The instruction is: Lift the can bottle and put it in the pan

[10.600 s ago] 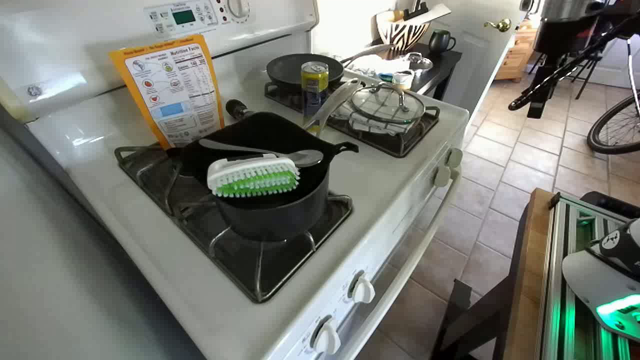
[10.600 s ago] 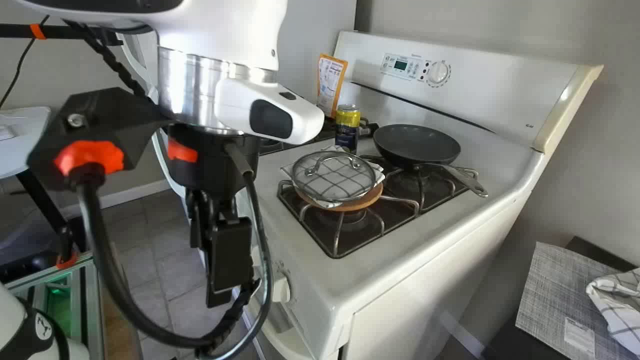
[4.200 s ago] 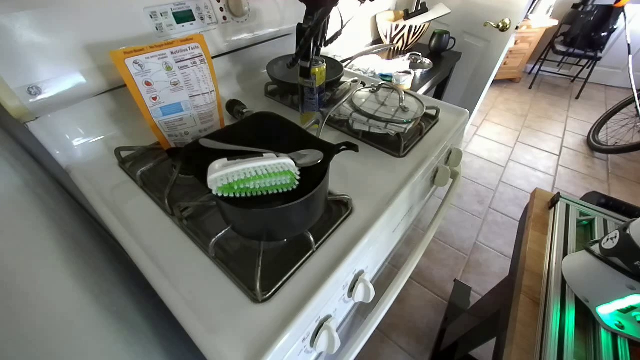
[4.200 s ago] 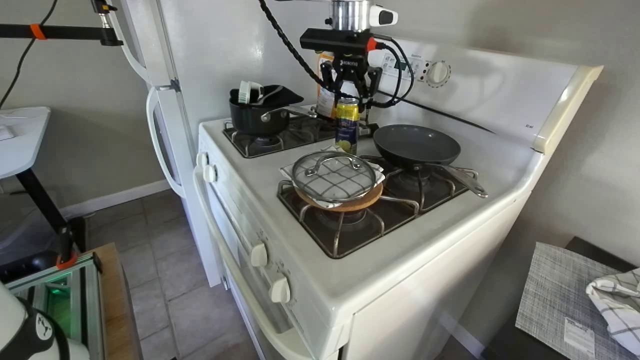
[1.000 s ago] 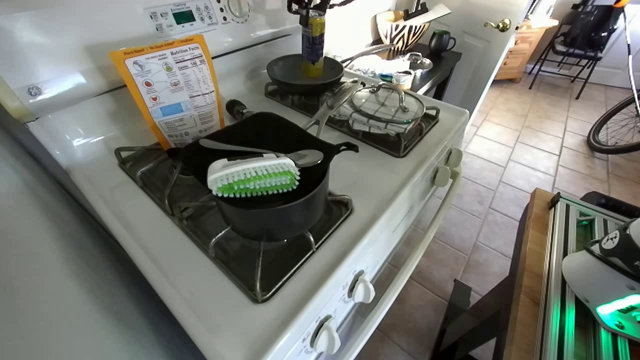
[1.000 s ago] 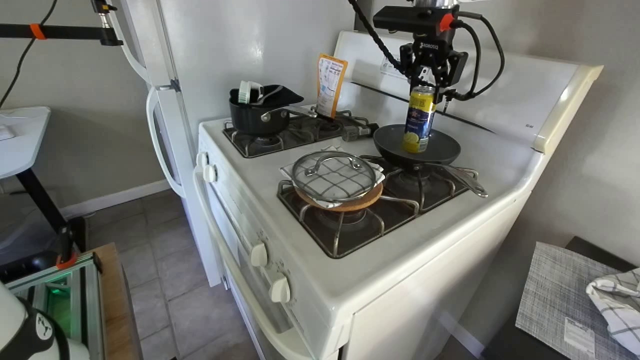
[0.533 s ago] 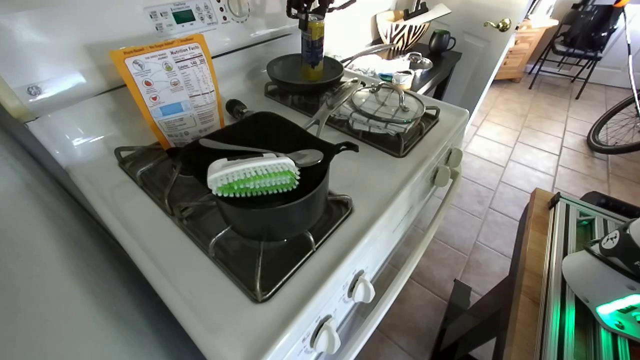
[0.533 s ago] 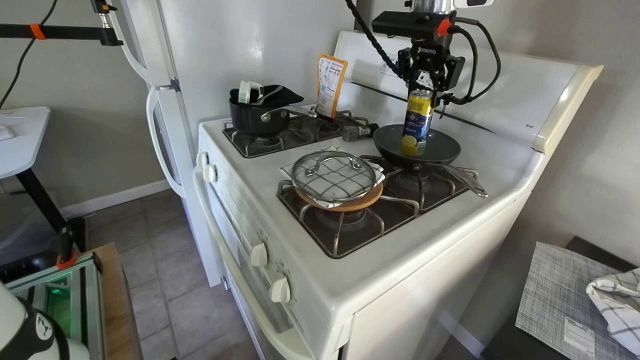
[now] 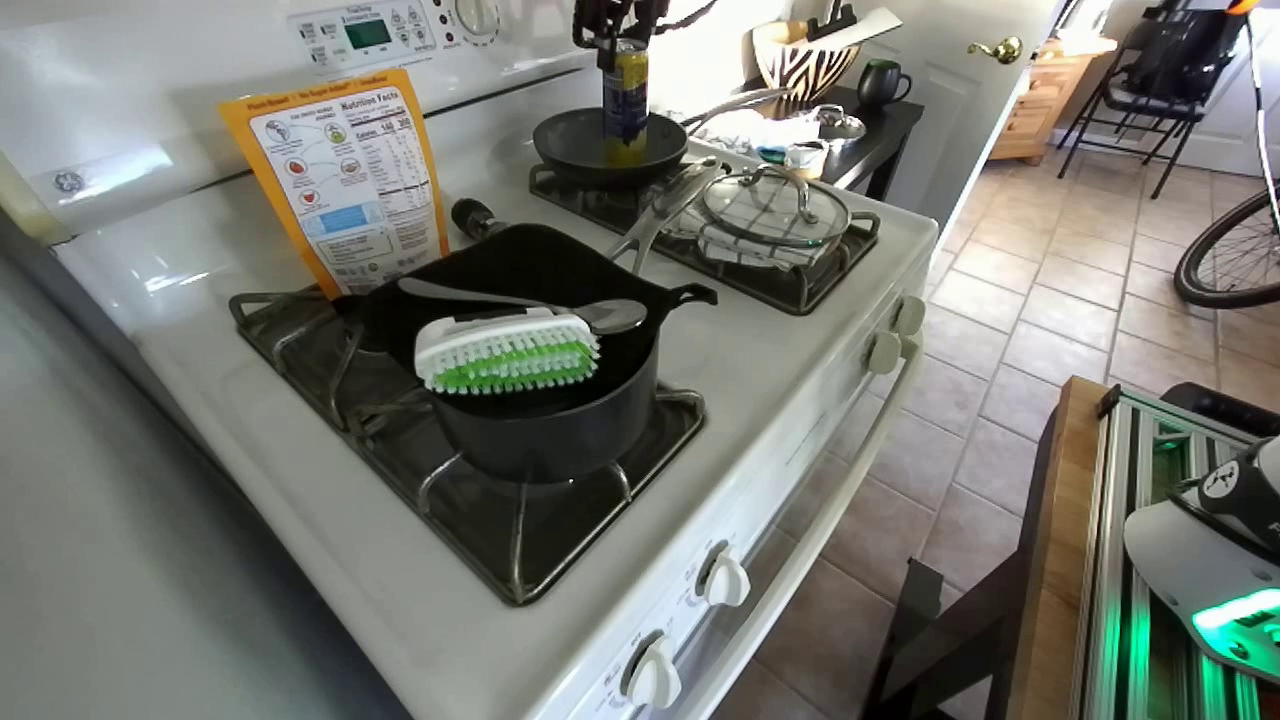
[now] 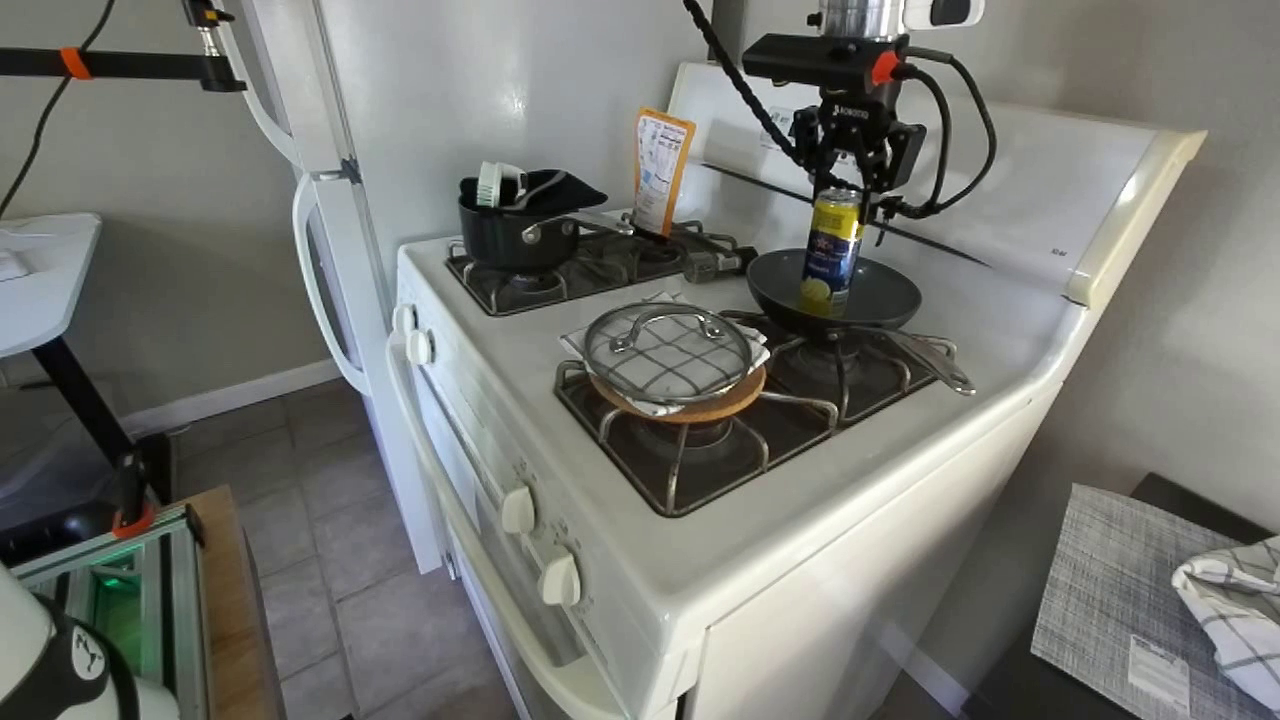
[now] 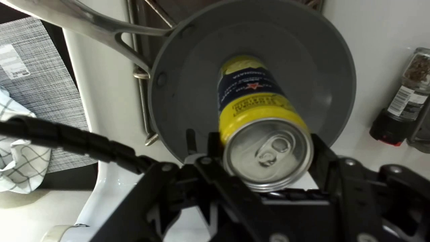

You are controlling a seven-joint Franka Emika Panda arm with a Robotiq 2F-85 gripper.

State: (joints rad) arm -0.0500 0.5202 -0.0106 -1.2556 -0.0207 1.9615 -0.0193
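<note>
"Stovetop (image 10: 790, 478), white enamel, in an exterior view: contents from the left?"

"Item: black saucepan (image 10: 505, 242), scrub brush (image 10: 490, 186) at its mouth; probably serving as a holder. Item: glass lid (image 10: 668, 350) on checked cloth (image 9: 750, 248) and cork trivet (image 10: 735, 401), presumably for cushioning."

"Next?"

"Item: Limonata can (image 10: 830, 255), yellow and blue, upright or nearly so, over the floor of the grey frying pan (image 10: 893, 295). Base contact: cannot be told."

"Position relative to the gripper (image 10: 843, 200)?"

"Body directly below; upper end clamped between the fingers (image 11: 214, 144), one on either side. Held high, one judges, so the base may meet the pan first. Release should wait on firm seating."
</note>
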